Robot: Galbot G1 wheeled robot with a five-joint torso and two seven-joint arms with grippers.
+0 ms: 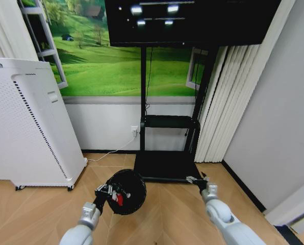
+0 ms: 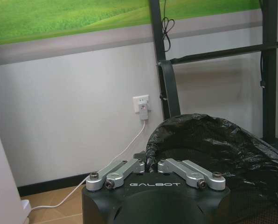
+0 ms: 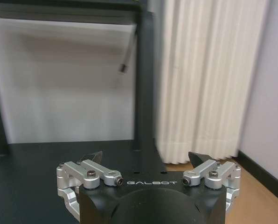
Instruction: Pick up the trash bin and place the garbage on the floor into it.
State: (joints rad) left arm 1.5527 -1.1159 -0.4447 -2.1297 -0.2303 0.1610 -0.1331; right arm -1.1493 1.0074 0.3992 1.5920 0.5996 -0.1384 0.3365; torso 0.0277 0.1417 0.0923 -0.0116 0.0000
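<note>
The trash bin [image 1: 131,190], a small round black mesh basket with a black liner, hangs just above the wood floor in front of me. My left gripper [image 1: 110,192] is shut on its left rim. In the left wrist view the left gripper [image 2: 148,164] pinches the crinkled liner edge of the bin [image 2: 213,144]. A red-and-white piece of garbage [image 1: 120,198] lies inside the bin. My right gripper [image 1: 197,180] hovers open and holding nothing over the corner of the black stand base, and the right wrist view shows the right gripper [image 3: 146,156] with its fingertips [image 3: 94,155] spread wide.
A tall white perforated appliance [image 1: 24,122] on casters stands at the left. The black TV stand [image 1: 165,164] is straight ahead, with a wall socket and white cable [image 1: 134,131] beside it. Pleated curtains [image 1: 223,107] and a grey wall close the right side.
</note>
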